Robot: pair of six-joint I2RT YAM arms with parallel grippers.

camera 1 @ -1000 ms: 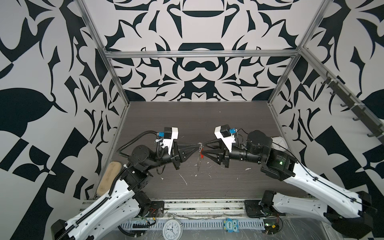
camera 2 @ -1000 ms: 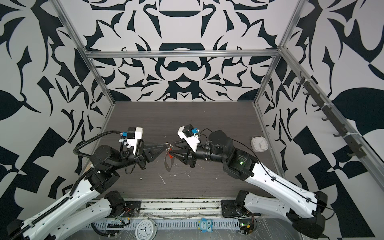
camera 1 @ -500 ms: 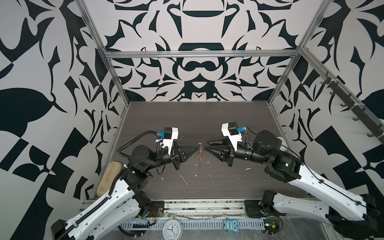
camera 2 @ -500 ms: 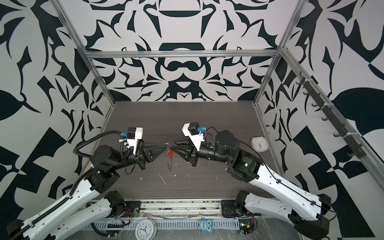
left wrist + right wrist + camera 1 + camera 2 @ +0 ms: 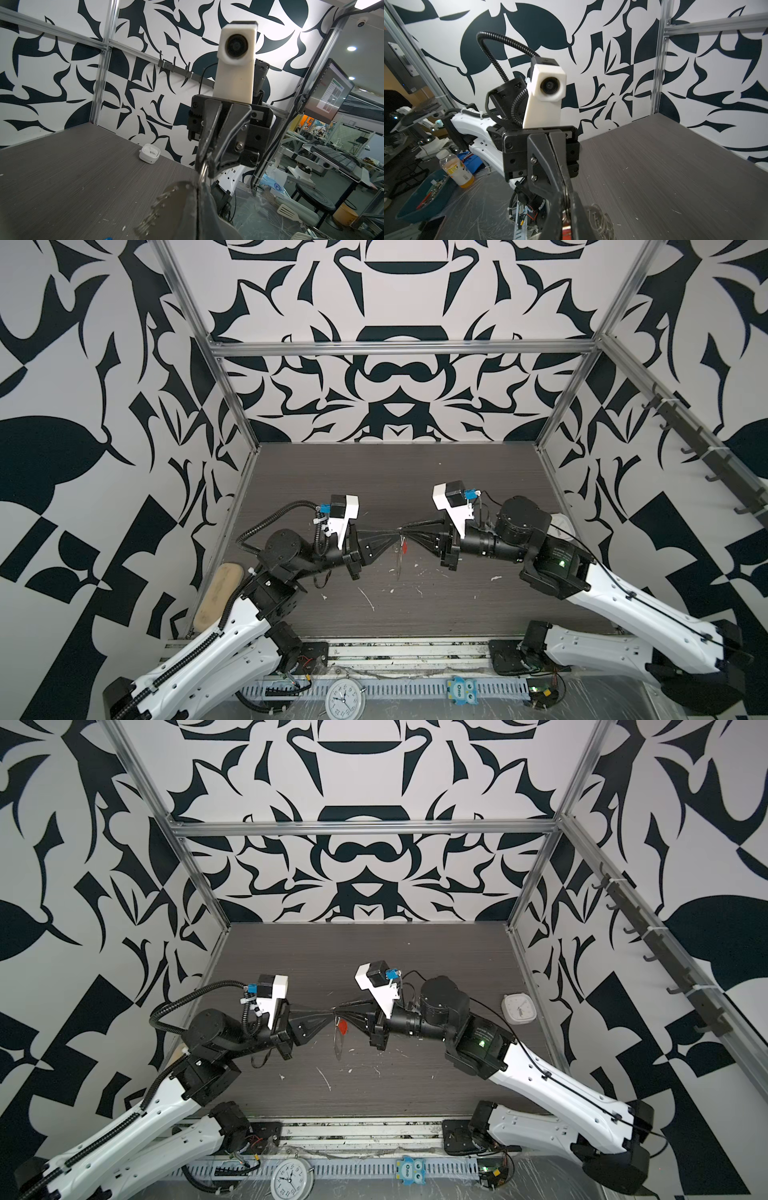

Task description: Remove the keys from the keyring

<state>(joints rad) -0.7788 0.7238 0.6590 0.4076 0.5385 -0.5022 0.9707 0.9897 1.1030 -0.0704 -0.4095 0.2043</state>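
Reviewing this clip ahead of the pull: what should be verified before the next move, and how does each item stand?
1. Left gripper shut on keyring: ok.
2. Right gripper shut on keyring: not yet, still closing.
3. Red key off keyring: not ok, it hangs under the grippers.
4. Blue key's whereabouts: cannot tell.
5. Keyring's hanging end clear of table: cannot tell.

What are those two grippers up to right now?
Keyring pinched in left gripper, right gripper still closing on it. Red key dangling below. Nothing in the way.
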